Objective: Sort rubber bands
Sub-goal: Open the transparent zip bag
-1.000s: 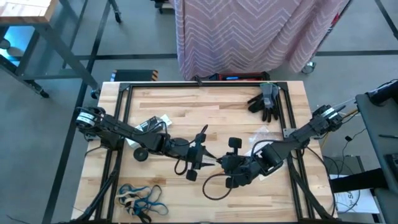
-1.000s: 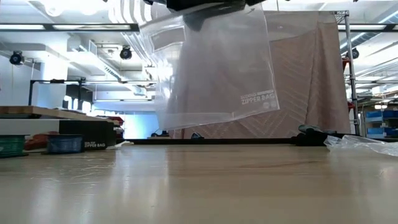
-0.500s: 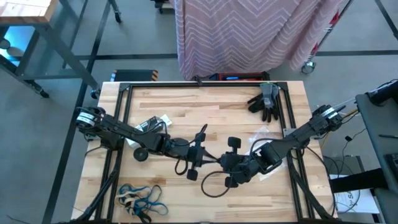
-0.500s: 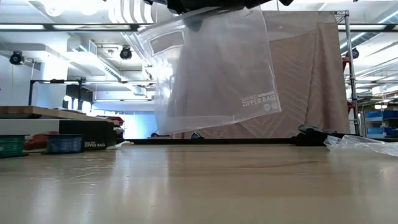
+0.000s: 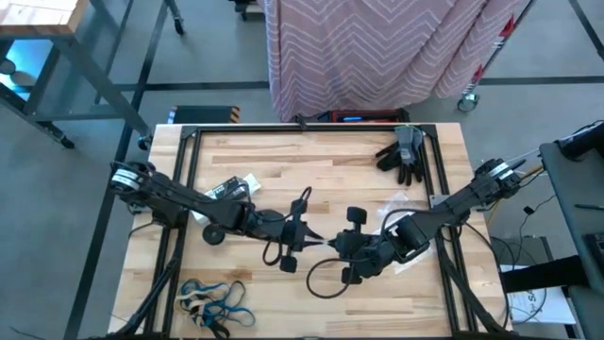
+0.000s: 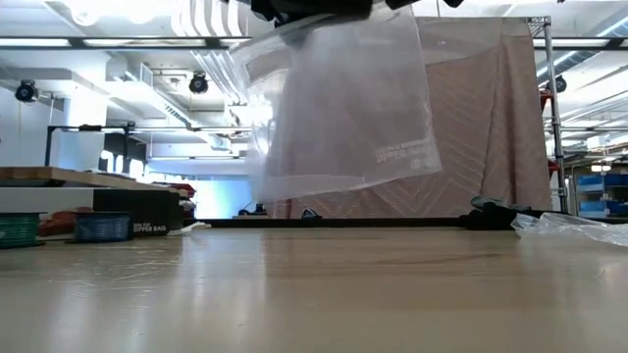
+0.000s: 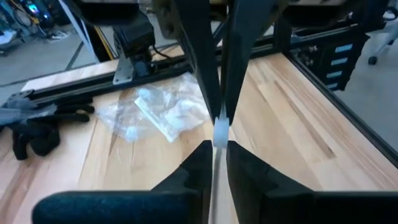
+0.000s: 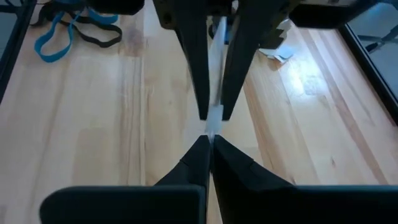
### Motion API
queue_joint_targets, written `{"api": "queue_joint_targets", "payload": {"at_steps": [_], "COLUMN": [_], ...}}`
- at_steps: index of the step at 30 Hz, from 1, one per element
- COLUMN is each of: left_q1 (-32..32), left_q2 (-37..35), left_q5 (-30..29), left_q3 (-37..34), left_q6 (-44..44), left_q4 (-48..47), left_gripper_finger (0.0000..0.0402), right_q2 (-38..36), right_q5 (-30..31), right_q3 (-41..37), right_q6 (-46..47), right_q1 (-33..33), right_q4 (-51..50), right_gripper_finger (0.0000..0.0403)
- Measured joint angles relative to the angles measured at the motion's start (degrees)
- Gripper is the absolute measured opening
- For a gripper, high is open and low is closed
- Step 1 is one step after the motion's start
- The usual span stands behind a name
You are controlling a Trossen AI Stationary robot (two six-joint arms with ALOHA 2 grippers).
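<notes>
A clear zipper bag [image 6: 339, 108] hangs in the air over the middle of the table, held between both grippers. My left gripper [image 5: 316, 241] comes in from the left and my right gripper [image 5: 336, 244] from the right. They meet tip to tip, the right shut on the bag's top edge and the left still closing on it. The rubber bands [image 5: 212, 302], blue, tan and black loops, lie in a loose heap on the wood at the near left corner. They also show in the right wrist view as rubber bands [image 8: 62, 31], far from both grippers. My left gripper is closing on the bag's top edge strip [image 7: 219, 134] between its two fingers, coming from the table's left and slanting a little down. The bag hangs below, clear of the table. My right gripper pinches the same top edge [image 8: 211, 127] right beside the left fingers, coming from the table's right and slanting down. The bag hangs slack under it.
Dark gloves [image 5: 404, 156] lie at the far right. Crinkled clear bags [image 5: 401, 203] lie on the wood right of centre, and a small packet [image 5: 231, 189] lies left of centre. A black cable loop [image 5: 326, 283] hangs under the right arm. Black frame rails [image 5: 189, 170] run along both sides.
The hanging bag has swayed a little: its lower edge dipped and then came back up. In the low view its upper left corner has drawn in toward the grippers. The right arm stays where it was; the left arm has shifted a little.
</notes>
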Motion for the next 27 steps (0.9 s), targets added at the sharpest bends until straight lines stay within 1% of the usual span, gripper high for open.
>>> {"api": "queue_joint_targets", "payload": {"at_steps": [6, 10, 13, 16, 19, 22, 24, 27], "left_q1": [-0.7, -0.7, -0.7, -0.7, -0.7, -0.7, -0.7, -0.7], "left_q2": [-0.4, -0.4, -0.4, -0.4, -0.3, -0.3, -0.2, -0.2], "left_q5": [-0.2, -0.2, -0.2, -0.6, -2.7, -3.1, -3.1, -3.1], "left_q3": [-0.1, -0.1, -0.1, -0.1, -0.1, -0.1, -0.1, -0.1], "left_q6": [0.3, 0.5, 2.2, 2.6, 2.9, 3.0, 2.9, 2.9], "left_q4": [-1.1, -1.1, -0.9, 0.2, 2.1, 2.6, 2.8, 2.8], "left_gripper_finger": [0.0009, 0.0011, 0.0033, 0.0069, 0.0110, 0.0142, 0.0155, 0.0160], "right_q2": [-0.3, -0.3, -0.3, -0.3, -0.3, -0.3, -0.3, -0.3], "right_q5": [-0.2, -0.2, -0.2, -0.2, -0.2, -0.2, -0.1, 0.0], "right_q3": [0.0, 0.0, 0.0, 0.0, 0.0, 0.0, 0.0, 0.0], "right_q6": [0.0, 0.7, 1.8, 2.4, 2.4, 2.4, 3.1, 4.8], "right_q1": [0.0, 0.0, 0.0, 0.0, 0.0, -0.1, -0.2, -0.3], "right_q4": [0.0, 0.0, 0.0, 0.0, 0.0, 0.1, 0.2, 0.7], "right_gripper_finger": [0.0000, 0.0000, 0.0000, 0.0000, 0.0000, 0.0000, 0.0000, 0.0000]}}
